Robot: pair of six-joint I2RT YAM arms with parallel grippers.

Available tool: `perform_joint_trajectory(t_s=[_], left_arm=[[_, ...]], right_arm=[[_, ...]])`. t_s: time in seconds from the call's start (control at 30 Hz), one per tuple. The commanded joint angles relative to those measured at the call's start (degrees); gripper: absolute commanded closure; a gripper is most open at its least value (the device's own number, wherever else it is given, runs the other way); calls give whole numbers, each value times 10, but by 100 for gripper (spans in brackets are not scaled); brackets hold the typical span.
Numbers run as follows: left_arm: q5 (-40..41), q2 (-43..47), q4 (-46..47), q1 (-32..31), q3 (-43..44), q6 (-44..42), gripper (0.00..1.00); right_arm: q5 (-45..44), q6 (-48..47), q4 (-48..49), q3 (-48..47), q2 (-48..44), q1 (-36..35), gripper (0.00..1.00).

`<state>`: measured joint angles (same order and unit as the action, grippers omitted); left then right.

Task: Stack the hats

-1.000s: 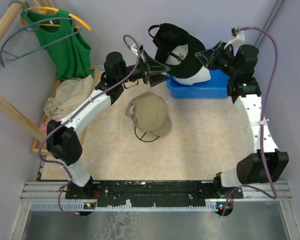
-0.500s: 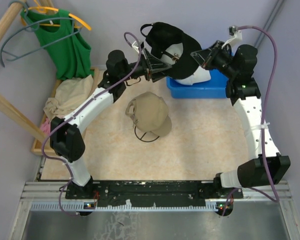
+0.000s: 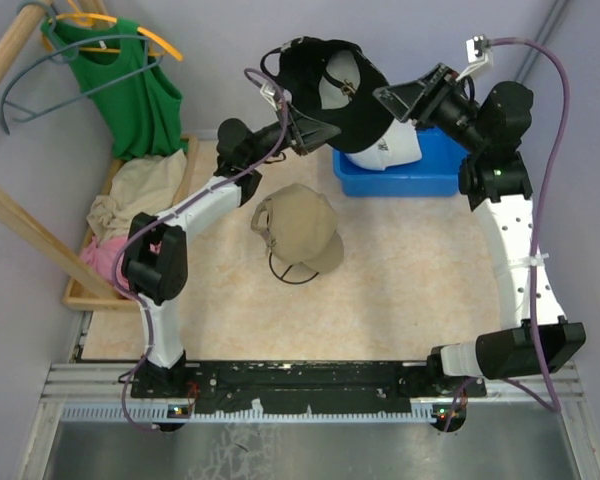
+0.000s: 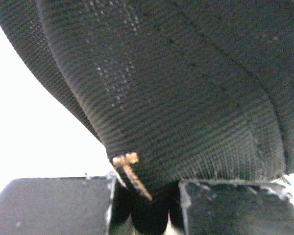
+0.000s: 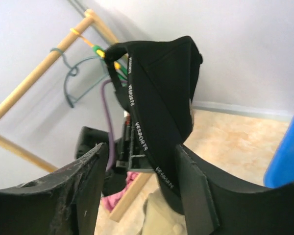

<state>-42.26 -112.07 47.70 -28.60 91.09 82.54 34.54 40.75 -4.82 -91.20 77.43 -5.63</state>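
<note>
My left gripper [image 4: 147, 196] is pinched tight on the black cap's [image 3: 330, 85] rim, hanging it in the air beyond the tan cap [image 3: 298, 232] on the table [image 3: 410, 270]; I reckon it goes onto that one. My right gripper's [image 5: 139, 188] jaws stand apart, the hem loose between them. The tape [image 5: 133, 127] inside reads "VESPORTS".

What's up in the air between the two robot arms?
A black cap hangs between the left end effector and the right end effector, seen from the top view. The right wrist view shows its band between open fingers.
</note>
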Motion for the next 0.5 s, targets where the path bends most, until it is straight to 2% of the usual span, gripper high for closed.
perform_joint_trajectory(t_s=[0.0,0.13,0.2,0.47], left_arm=[[-18,-23,223,38,43,3,100],[-22,-42,303,64,57,16,100],[-26,-49,337,74,60,19,100],[-85,-74,399,82,118,-17,100]], right_arm=[[78,129,99,-13,0,-3,39],[106,219,162,16,-7,-1,24],[119,274,201,36,-12,2,21],[156,662,548,171,4,0,23]])
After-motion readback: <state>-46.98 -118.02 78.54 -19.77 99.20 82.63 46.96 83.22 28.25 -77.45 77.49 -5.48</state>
